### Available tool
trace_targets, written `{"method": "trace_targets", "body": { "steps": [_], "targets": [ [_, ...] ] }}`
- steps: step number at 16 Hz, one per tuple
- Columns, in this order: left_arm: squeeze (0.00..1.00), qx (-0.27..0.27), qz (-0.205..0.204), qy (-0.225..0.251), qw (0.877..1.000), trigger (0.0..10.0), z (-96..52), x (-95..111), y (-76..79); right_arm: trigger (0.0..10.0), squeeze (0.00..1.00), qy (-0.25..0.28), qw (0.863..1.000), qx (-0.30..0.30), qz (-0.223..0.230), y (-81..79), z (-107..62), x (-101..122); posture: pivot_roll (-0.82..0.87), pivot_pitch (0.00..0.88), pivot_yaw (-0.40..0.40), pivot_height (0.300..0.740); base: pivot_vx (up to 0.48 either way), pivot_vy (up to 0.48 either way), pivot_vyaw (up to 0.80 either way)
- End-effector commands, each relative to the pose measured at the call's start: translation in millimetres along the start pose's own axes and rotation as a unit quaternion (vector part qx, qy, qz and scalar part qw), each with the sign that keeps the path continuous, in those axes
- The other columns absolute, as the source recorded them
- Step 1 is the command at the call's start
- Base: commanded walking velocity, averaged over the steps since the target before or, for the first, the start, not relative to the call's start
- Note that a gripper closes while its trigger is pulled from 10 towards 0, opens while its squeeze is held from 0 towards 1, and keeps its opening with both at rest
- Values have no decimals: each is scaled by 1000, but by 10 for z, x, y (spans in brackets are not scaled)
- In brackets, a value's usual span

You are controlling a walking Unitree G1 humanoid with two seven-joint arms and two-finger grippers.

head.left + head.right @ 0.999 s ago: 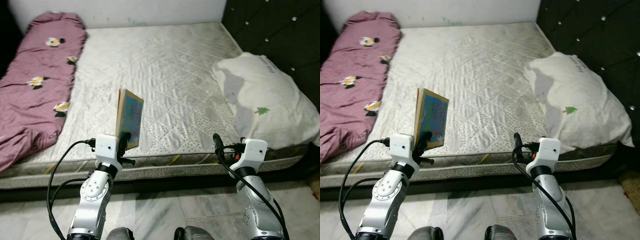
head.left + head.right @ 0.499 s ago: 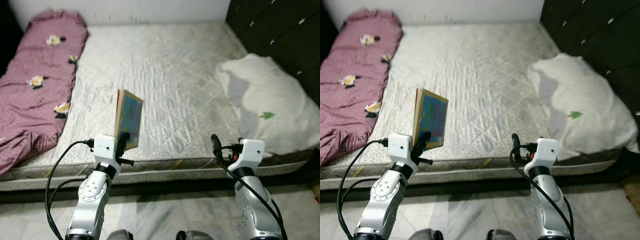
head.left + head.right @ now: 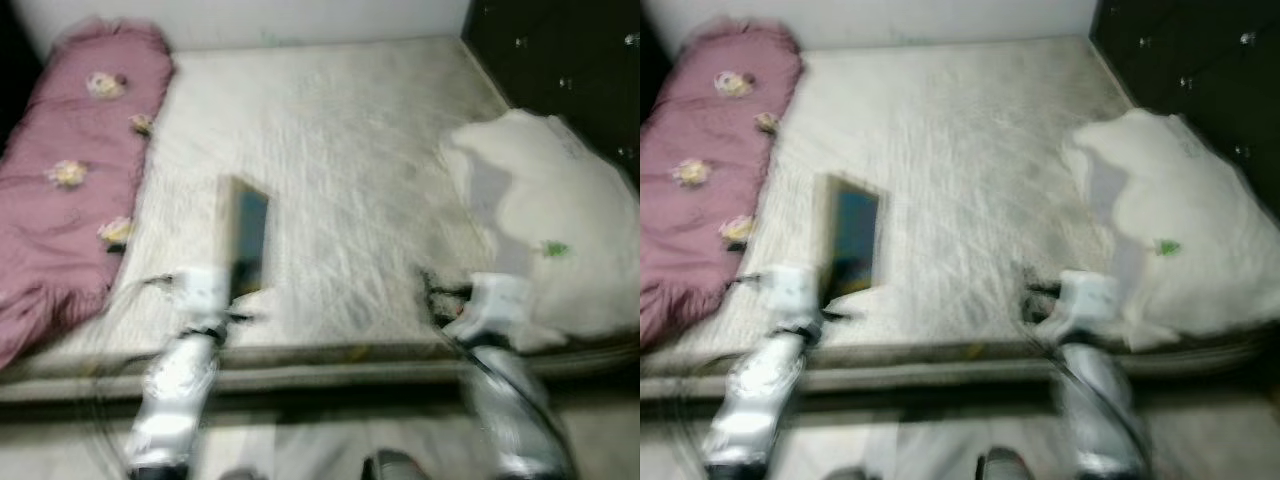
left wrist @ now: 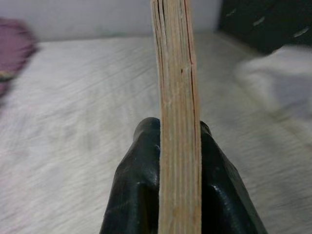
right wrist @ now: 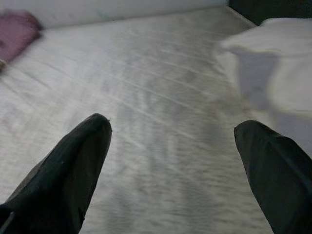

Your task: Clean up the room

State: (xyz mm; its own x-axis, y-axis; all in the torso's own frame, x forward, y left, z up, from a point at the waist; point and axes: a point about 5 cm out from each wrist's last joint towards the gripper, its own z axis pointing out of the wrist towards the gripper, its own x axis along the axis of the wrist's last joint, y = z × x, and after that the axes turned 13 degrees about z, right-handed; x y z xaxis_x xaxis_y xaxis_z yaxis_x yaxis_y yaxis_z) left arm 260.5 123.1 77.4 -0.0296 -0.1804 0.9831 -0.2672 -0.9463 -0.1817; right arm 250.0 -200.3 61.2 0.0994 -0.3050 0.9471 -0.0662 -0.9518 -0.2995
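My left gripper (image 3: pixel 236 285) is shut on a thin book (image 3: pixel 244 238) with a blue cover, held upright over the near edge of the bed. In the left wrist view the book's page edge (image 4: pixel 176 117) stands between the two black fingers (image 4: pixel 134 190). My right gripper (image 5: pixel 173 141) is open with nothing in it, low over the white mattress (image 3: pixel 320 140) near the front edge. Both eye views are blurred.
A folded purple blanket with flowers (image 3: pixel 75 160) lies along the left side of the bed. A white pillow (image 3: pixel 555 225) rests at the right by a dark padded headboard (image 3: pixel 560 60). Pale tiled floor (image 3: pixel 330 440) lies below the bed's edge.
The whole picture has shifted and blurred, so the camera has moved. The book stays in my left gripper, now showing more edge-on. The right gripper stays open.
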Motion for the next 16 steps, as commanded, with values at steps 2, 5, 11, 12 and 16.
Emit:
{"method": "trace_targets", "body": {
  "steps": [2,5,11,12,16],
  "targets": [
    [0,19,17,11,1000,10000,-31,38,-138,10000,0,12,1000,22,10,-142,46,34,-53,74,30,740,266,0,0],
    [0,19,17,10,1000,10000,-27,35,-133,10000,0,12,1000,22,10,-140,45,34,-53,74,31,740,81,0,0],
    [0,29,18,3,999,10000,-29,17,-134,10000,0,14,1000,21,8,-137,52,42,-53,75,29,740,0,0,0],
    [0,34,19,3,999,10000,-29,18,-139,10000,0,14,1000,22,8,-137,53,43,-53,75,28,740,0,0,0],
    [0,33,19,-2,999,10000,-23,14,-139,10000,0,11,1000,21,9,-135,56,38,-52,77,27,740,0,0,0]
  ]
}}
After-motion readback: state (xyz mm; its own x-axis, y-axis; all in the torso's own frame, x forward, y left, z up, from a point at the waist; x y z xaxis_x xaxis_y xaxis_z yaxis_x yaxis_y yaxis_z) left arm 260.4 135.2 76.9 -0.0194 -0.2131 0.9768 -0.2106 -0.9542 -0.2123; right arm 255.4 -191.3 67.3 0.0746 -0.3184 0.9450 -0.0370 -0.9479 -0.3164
